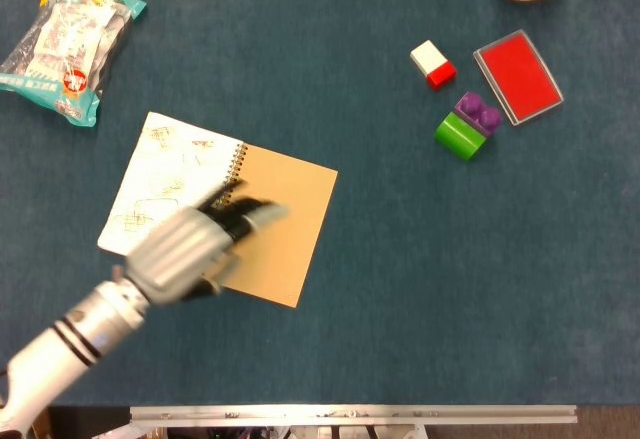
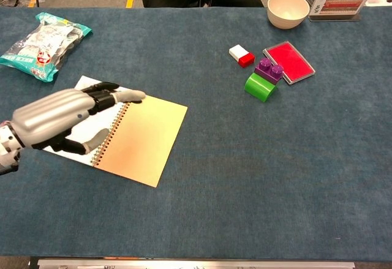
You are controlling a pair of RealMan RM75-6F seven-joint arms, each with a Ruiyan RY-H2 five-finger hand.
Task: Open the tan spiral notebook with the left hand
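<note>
The tan spiral notebook (image 1: pixel 285 224) (image 2: pixel 144 140) lies open and flat on the blue table, its tan cover to the right and a scribbled white page (image 1: pixel 165 174) to the left. My left hand (image 1: pixel 190 249) (image 2: pixel 58 119) hovers over the spiral binding and the white page, blurred by motion, fingers apart and holding nothing. It hides the lower part of the white page. My right hand shows in neither view.
A snack bag (image 1: pixel 70 39) (image 2: pixel 43 45) lies at the far left. At the right sit a white-and-red block (image 1: pixel 433 62), a green-and-purple block (image 1: pixel 467 126), a red flat case (image 1: pixel 517 75) and a cream bowl (image 2: pixel 288 8).
</note>
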